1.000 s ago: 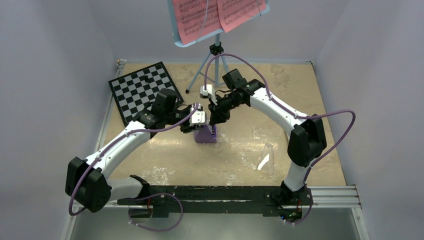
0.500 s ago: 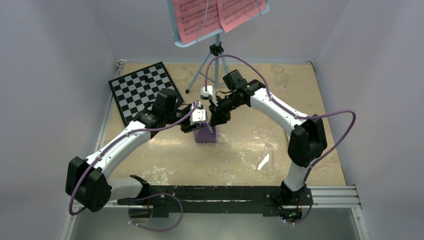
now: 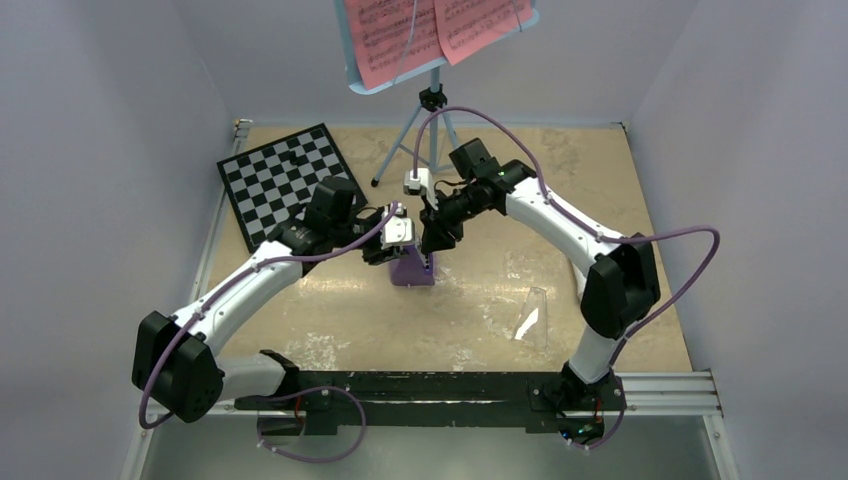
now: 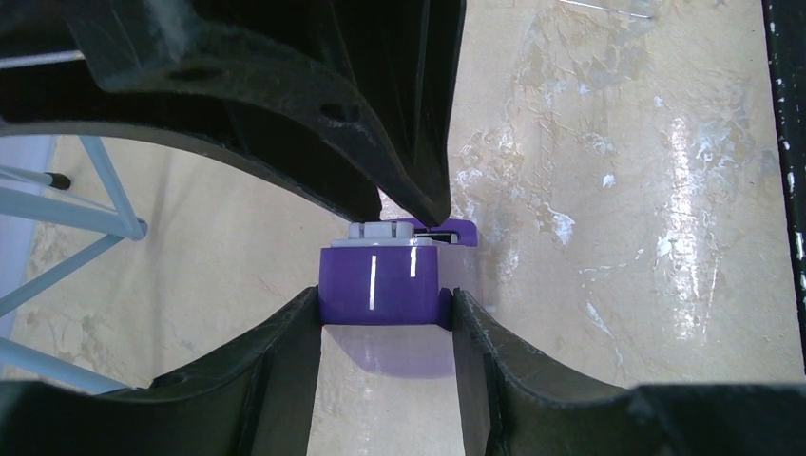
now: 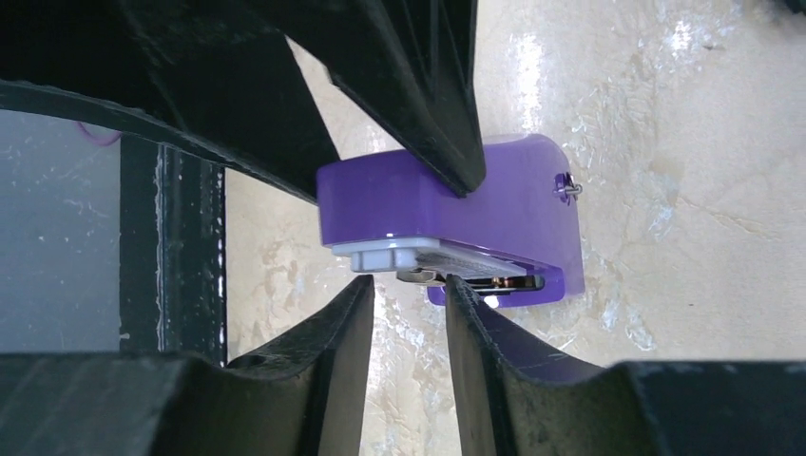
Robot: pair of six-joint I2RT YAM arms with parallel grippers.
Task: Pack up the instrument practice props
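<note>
At the centre of the worktop the left hand clamps the purple wedge by its sides while the right hand, narrowed at its grey face from 1 o'clock, grip uncertain, has only begun to open, so packing hasn't advanced.

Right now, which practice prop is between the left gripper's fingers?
The purple metronome wedge: the left gripper clamps its sides. The music stand and clear cover sit apart, untouched.
</note>
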